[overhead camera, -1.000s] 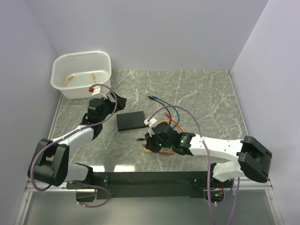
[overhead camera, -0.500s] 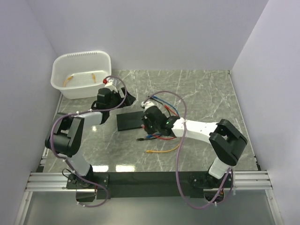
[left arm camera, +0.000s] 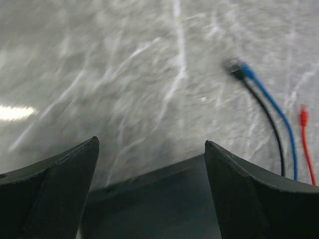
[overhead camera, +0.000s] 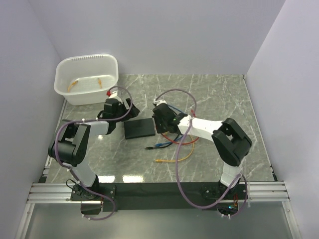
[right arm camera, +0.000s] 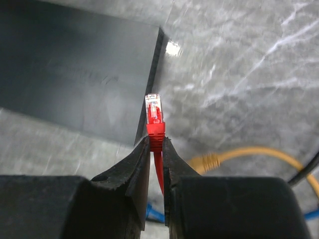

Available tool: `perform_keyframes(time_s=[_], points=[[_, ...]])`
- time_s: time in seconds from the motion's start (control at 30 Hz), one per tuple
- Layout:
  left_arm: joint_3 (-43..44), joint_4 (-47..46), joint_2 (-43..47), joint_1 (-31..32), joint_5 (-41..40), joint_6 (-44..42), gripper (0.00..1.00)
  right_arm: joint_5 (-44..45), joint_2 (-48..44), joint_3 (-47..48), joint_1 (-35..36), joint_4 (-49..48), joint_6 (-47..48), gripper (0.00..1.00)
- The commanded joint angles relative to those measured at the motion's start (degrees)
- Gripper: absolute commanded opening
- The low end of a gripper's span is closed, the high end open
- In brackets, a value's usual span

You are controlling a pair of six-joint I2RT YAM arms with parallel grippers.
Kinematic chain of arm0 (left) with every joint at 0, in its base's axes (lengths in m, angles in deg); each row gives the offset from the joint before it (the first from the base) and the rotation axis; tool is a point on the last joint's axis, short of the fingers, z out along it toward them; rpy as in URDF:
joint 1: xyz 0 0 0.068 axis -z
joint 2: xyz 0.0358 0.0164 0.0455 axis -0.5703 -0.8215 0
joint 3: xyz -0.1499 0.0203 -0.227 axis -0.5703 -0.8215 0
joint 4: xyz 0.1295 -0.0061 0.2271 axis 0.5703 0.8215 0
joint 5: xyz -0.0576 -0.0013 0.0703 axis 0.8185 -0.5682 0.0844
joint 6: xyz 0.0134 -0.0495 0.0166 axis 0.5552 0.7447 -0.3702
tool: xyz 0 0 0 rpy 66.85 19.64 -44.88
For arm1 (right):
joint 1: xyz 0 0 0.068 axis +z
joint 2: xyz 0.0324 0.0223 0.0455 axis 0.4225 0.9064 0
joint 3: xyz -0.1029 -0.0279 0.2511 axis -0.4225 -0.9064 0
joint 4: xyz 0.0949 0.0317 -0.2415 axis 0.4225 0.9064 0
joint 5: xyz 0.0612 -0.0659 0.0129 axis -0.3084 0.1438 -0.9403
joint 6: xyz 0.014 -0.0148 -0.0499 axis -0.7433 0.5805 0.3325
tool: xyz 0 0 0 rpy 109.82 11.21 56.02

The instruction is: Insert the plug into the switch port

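While pinched in the right end effector (right arm camera: 156, 144), plug (right arm camera: 154, 117) just beside switch (right arm camera: 75, 74).

A white tub (overhead camera: 82, 97) sat at the marble table's (overhead camera: 219, 94) back-left corner. 1 yellow cable (overhead camera: 174, 161) lay just beside 1 blue cable (overhead camera: 164, 144).

switch (overhead camera: 139, 128) mid-bench (overhead camera: 219, 99), tub (overhead camera: 82, 98) at far left corner, left pincer (overhead camera: 132, 110) behind switch's left end, right pincer (overhead camera: 157, 119) holding plug (right arm camera: 154, 114) beside its right edge, cables (overhead camera: 167, 145) nearer
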Motion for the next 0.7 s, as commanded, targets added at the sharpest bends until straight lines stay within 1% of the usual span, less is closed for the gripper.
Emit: perform_keyframes(time_s=[0.0, 0.13, 0.17, 0.2, 0.37, 0.5, 0.67], points=[[-1.97, 3.59, 5.44, -0.24, -6.73, 3.33, 0.92, 4.08, 3.36, 5.47, 0.21, 3.51, -0.28, 0.00], [-3.64, 6.84, 10.36, -0.24, -8.14, 4.92, 0.93, 5.59, 6.87, 10.12, 0.12, 5.80, 0.34, 0.00], [-4.34, 7.72, 11.15, -0.24, -10.66, 5.18, 0.92, 5.50, 7.32, 10.74, 0.21, 6.42, 0.51, 0.00], [-5.04, 8.68, 12.90, -0.24, -11.39, 5.88, 0.92, 5.41, 7.76, 11.27, 0.21, 6.51, 0.77, 0.00], [-12.50, 7.81, 18.97, -0.24, -10.96, 8.25, 0.93, 2.78, 9.25, 14.26, 0.82, 6.34, 1.92, 0.00], [-16.47, 9.92, 25.03, -0.24, -11.21, 11.24, 0.93, 0.32, 12.06, 18.12, 2.14, 6.86, 3.41, 0.00], [-20.42, 13.26, 30.49, -0.24, -10.87, 13.44, 0.93, -3.28, 16.63, 24.45, 3.37, 7.30, 3.94, 0.00]])
